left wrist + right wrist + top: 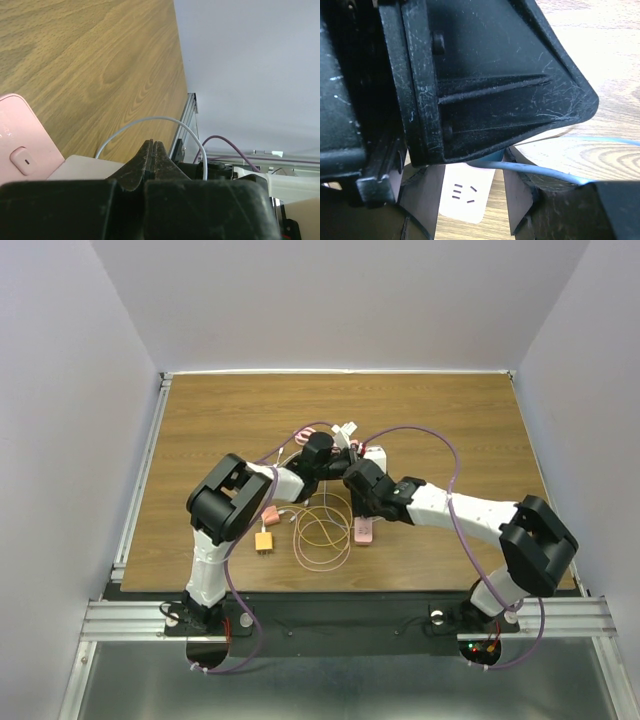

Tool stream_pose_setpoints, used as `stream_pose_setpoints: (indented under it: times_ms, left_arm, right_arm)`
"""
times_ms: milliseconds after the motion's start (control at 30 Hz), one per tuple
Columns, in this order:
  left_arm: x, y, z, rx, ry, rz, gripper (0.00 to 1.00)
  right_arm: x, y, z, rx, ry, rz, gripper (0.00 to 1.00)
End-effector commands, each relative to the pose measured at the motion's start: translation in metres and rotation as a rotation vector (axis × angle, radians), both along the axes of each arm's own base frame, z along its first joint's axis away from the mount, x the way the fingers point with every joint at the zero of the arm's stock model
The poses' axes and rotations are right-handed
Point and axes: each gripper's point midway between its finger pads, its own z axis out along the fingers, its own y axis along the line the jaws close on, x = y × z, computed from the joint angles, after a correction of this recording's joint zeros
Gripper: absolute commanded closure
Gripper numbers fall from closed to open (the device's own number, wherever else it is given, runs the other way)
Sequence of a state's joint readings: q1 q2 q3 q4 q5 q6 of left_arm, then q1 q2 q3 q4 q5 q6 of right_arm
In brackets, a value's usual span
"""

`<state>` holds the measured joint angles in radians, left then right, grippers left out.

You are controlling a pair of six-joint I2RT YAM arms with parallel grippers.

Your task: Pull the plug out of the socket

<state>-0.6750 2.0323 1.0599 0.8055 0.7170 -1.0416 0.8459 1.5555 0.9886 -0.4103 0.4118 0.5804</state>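
Bench (200, 420): brown wood grain, metal rail (138, 485) along the left edge.
Room: plain white walls (330, 300).
Socket (374, 453): mid-bench, between the tools.
Left tool (152, 146): clenched.
Right tool (470, 200): astride socket, grip unclear.

Mid-bench (200, 420), toward the back: both pincers meet over the socket (465, 200). The left pincer (153, 150) comes in from the left, the right pincer (352, 464) from the right. The socket's outlet face lies between the right pincer's fingers (520, 197), beneath the left pincer's body.

Nearer the arm bases: cable coil (322, 532) in the middle, cube adapter (365, 531) left of it, and a small plug behind the adapter.
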Motion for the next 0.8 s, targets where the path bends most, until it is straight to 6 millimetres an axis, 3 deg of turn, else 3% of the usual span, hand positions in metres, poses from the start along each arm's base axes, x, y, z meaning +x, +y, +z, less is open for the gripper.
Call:
stream_pose_setpoints:
  times_ms: [0,133,233,433,767]
  left_arm:
    - [-0.032,0.013,-0.050,0.109,0.088,-0.081,1.00]
    - [-0.035,0.017,-0.058,0.124,0.093,-0.086,1.00]
    - [-0.046,0.022,-0.067,0.145,0.106,-0.093,1.00]
    - [-0.071,0.036,-0.087,0.197,0.123,-0.083,1.00]
    - [-0.091,0.044,-0.105,0.200,0.166,-0.080,1.00]
  right_arm:
    - [-0.002,-0.020,-0.014,0.017,0.008,-0.104,0.82]
    - [-0.005,-0.030,-0.008,0.024,-0.017,-0.130,0.99]
    - [-0.002,-0.032,0.004,0.033,-0.049,-0.140,1.00]
    - [0.011,-0.029,0.056,0.076,-0.153,-0.142,1.00]
    - [-0.002,-0.053,0.101,0.092,-0.233,-0.125,1.00]
